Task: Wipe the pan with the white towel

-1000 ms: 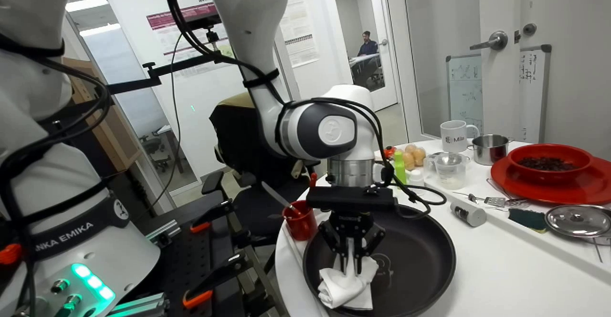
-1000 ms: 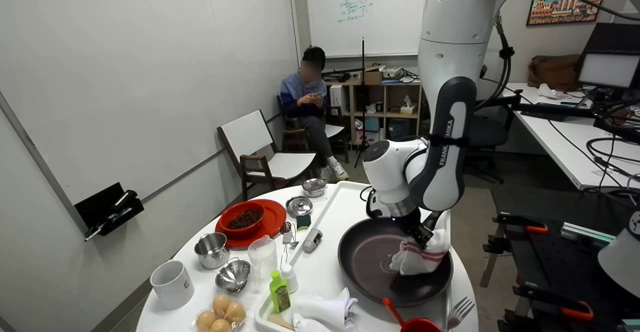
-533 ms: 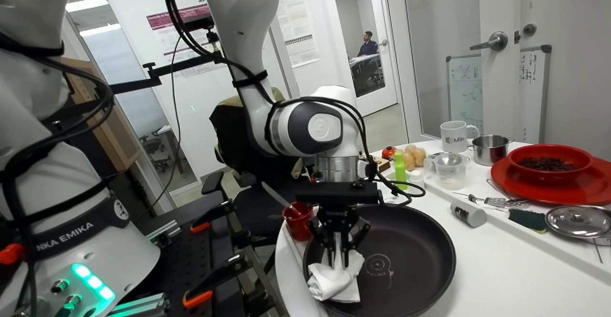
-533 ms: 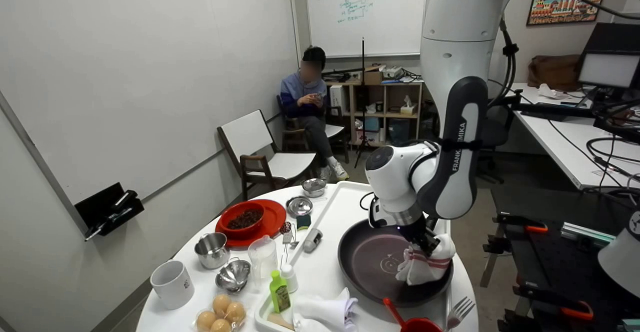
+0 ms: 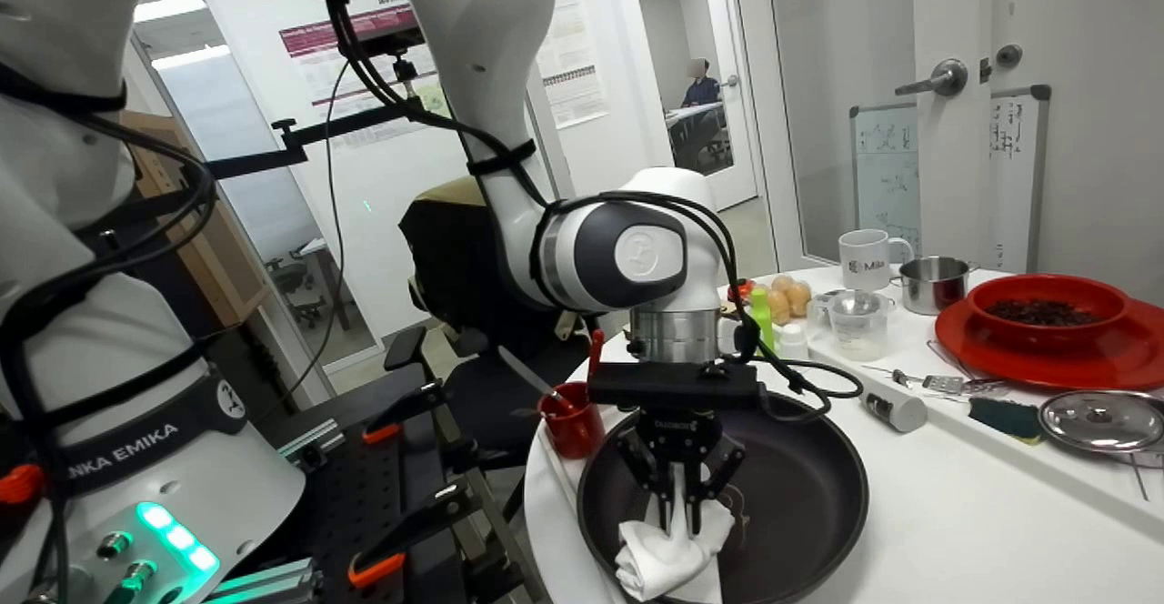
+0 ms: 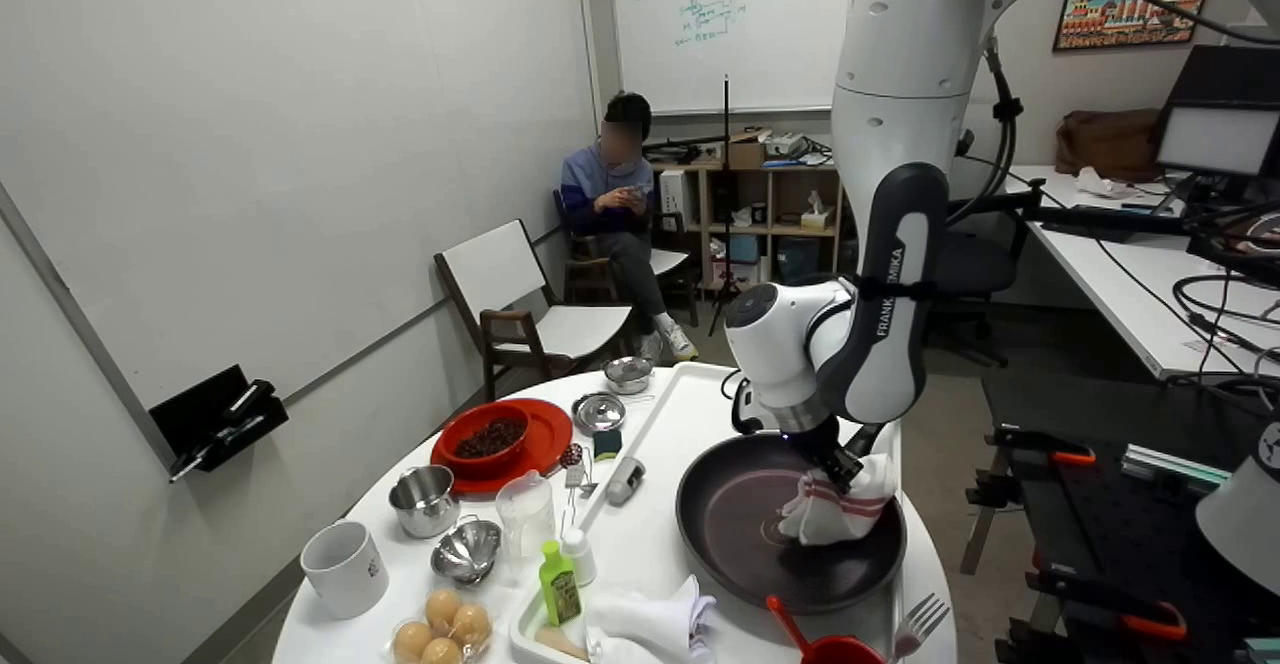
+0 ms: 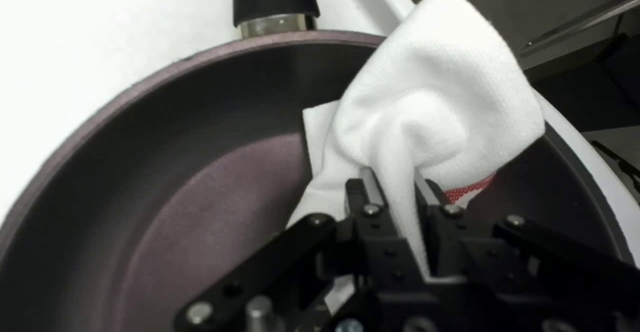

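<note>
Wrist view shows the gripper [image 7: 395, 179] pinching a fold of the white towel [image 7: 442, 79], bunched to the right in the pan [image 7: 215, 217], so wiping seems the step in hand, and the next move likely calls for a lightly pressed sweep left across the rest of the pan.

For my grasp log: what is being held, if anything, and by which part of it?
The white towel; the gripper pinches it by a bunched, raised fold, the rest spread out below.

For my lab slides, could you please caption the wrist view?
The black end effector pinches a bunched, red-striped white cloth towel over a round, dark, black-handled frying pan.
</note>
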`<state>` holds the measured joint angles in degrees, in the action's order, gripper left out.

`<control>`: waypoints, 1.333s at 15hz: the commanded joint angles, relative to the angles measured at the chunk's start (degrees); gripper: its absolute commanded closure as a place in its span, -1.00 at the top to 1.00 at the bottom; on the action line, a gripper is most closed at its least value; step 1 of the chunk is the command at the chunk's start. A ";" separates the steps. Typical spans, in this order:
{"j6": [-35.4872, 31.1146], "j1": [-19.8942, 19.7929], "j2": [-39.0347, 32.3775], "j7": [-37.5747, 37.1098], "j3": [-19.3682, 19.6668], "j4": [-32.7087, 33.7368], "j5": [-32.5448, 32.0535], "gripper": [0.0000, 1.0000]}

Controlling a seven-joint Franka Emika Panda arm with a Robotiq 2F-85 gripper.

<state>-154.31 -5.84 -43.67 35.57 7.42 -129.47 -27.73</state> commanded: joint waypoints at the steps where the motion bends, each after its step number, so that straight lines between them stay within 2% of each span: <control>1: 1.16 -3.03 -1.43 -0.90 -0.84 3.98 1.94 -0.82; 7: 2.29 -6.32 -3.05 -1.84 -2.37 9.41 5.78 -0.82; 8: 2.45 -5.97 -3.37 -2.28 -2.21 9.92 5.78 -0.82; 9: 1.07 -6.20 -2.16 -1.12 -1.74 7.92 4.38 -0.68; 13: 1.51 -6.18 -3.01 -2.00 -2.09 9.09 4.60 -0.68; 14: 1.52 -6.18 -3.03 -2.05 -2.10 9.10 4.61 -0.85; 16: 0.26 -4.53 -3.68 -3.17 -0.25 8.58 2.53 -0.84; 20: 1.08 -3.89 -8.06 -6.60 1.38 13.57 3.34 -0.83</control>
<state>-153.19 -11.13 -48.05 32.52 6.86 -120.00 -23.85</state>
